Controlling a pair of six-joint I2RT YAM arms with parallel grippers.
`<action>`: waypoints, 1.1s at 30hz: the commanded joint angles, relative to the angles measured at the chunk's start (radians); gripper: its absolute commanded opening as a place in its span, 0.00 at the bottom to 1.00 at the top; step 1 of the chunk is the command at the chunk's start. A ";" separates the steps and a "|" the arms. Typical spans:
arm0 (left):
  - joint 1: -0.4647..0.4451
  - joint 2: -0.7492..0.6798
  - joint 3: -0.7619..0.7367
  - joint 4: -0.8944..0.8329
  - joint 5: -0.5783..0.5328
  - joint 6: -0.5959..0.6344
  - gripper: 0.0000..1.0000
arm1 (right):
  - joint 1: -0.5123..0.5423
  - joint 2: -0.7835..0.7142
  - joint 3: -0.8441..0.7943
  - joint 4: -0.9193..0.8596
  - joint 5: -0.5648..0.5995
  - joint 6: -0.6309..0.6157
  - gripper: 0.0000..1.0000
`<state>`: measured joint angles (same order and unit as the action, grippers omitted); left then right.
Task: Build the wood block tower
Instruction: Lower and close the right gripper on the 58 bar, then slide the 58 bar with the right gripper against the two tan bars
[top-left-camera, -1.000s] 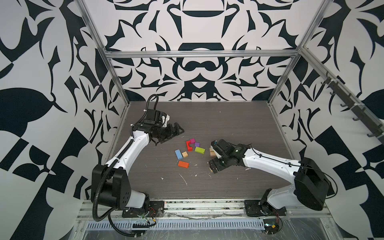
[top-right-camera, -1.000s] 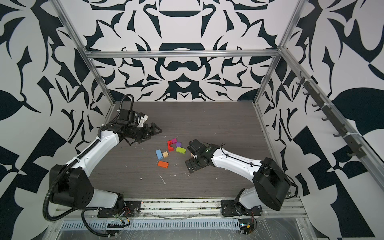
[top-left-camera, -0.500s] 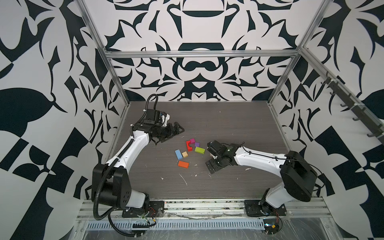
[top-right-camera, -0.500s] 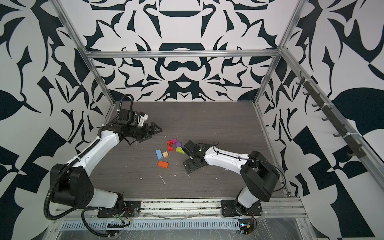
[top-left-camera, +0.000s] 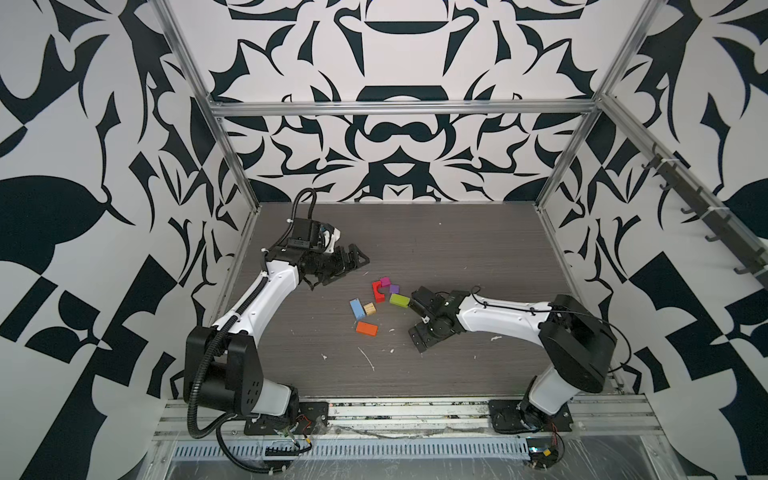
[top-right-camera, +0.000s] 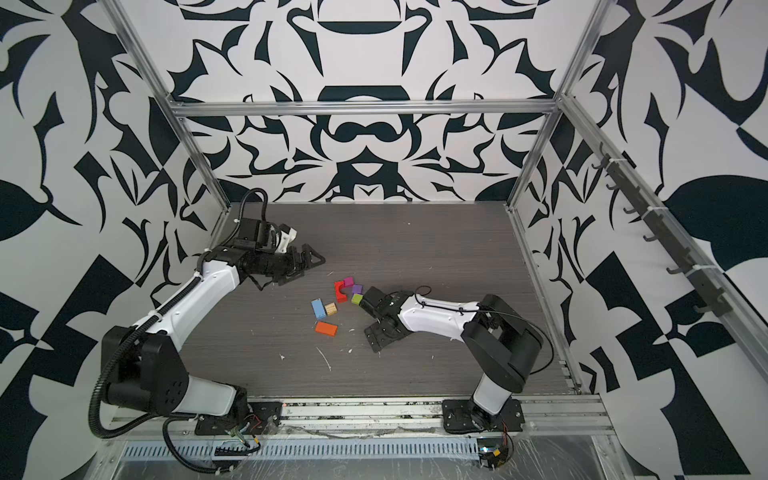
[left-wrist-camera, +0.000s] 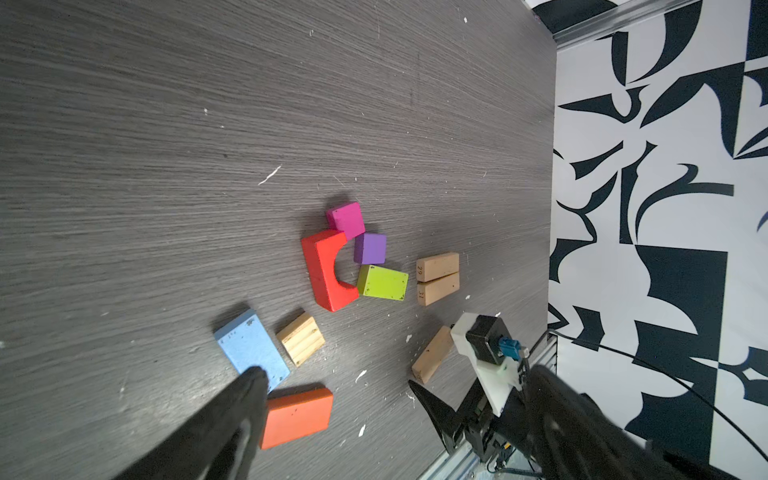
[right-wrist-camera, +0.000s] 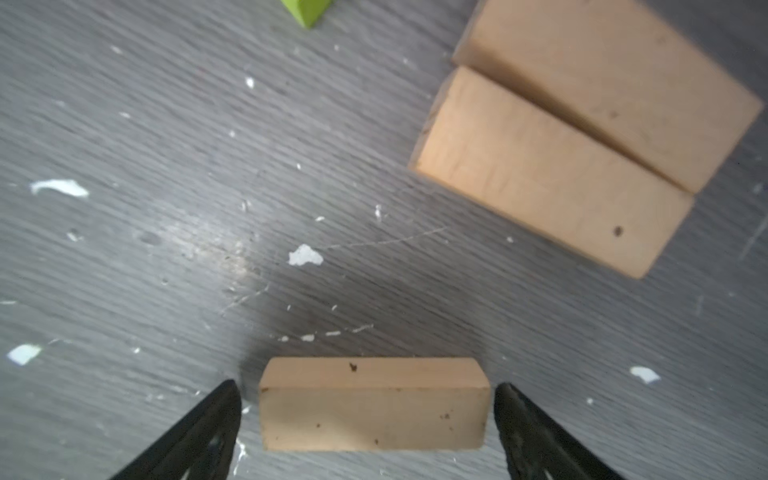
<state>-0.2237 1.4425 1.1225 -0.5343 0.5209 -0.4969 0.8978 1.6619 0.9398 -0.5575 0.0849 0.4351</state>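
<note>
I find my right tool (right-wrist-camera: 365, 387) released, straddling a tan plank (right-wrist-camera: 374, 409) without contact; left tool (left-wrist-camera: 333, 378) released, far-left above the counter (top-left-camera: 457, 257).

The desk (left-wrist-camera: 166, 124) is dark grey wood-grain, flecked with white. The blocks: red arch (left-wrist-camera: 326, 270), magenta cube (left-wrist-camera: 345, 218), purple cube (left-wrist-camera: 370, 248), lime block (left-wrist-camera: 382, 282), pale blue block (left-wrist-camera: 249, 347), orange block (left-wrist-camera: 297, 415), striped tan cube (left-wrist-camera: 300, 338), plain tan planks (left-wrist-camera: 438, 266). The walls (top-left-camera: 395, 62) bear a bold black-and-white pattern.

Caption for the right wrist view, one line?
Open right gripper straddles a lone tan plank on the dark table; two more planks lie side by side beyond.
</note>
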 joint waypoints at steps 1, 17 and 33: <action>0.004 0.009 -0.011 0.008 0.022 0.011 1.00 | 0.005 -0.005 0.029 -0.001 0.030 0.038 0.97; 0.004 0.016 -0.012 0.019 0.026 0.004 1.00 | 0.005 -0.009 0.011 -0.025 0.099 0.180 0.72; 0.003 0.004 -0.019 0.020 0.030 0.003 1.00 | -0.060 0.017 0.057 -0.034 0.145 0.332 0.64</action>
<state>-0.2234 1.4494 1.1225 -0.5159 0.5323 -0.4980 0.8585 1.6768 0.9638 -0.5812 0.2108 0.7208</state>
